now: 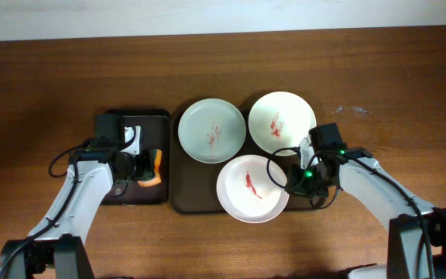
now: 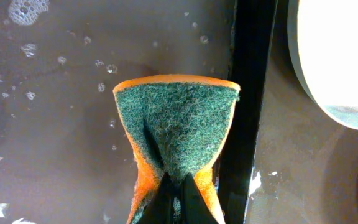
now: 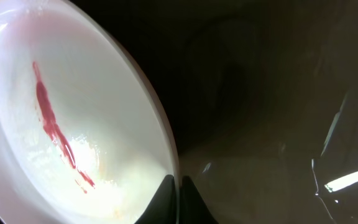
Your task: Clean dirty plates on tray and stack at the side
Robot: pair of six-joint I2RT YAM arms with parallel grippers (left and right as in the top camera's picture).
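Item: tray [image 1: 186,186], dark brown, centre of tabletop [image 1: 37,85], bearing three plates, all red-smeared: rear-left plate [image 1: 212,130], rear-right plate [image 1: 282,122], front plate [image 1: 252,188]. Right gripper [image 3: 173,198]: fingers pressed together on the front plate's right rim, apparently to steady it. Left gripper [image 2: 176,200]: pinching the sponge [image 2: 178,121], green scouring face showing, over the wet black tray [image 2: 55,124]. Step in hand, as judged: bring the sponge to the front plate. Handling: hold the rim pinch firm, lay the green face flat, wipe along the smear with light pressure so the plate does not skate.
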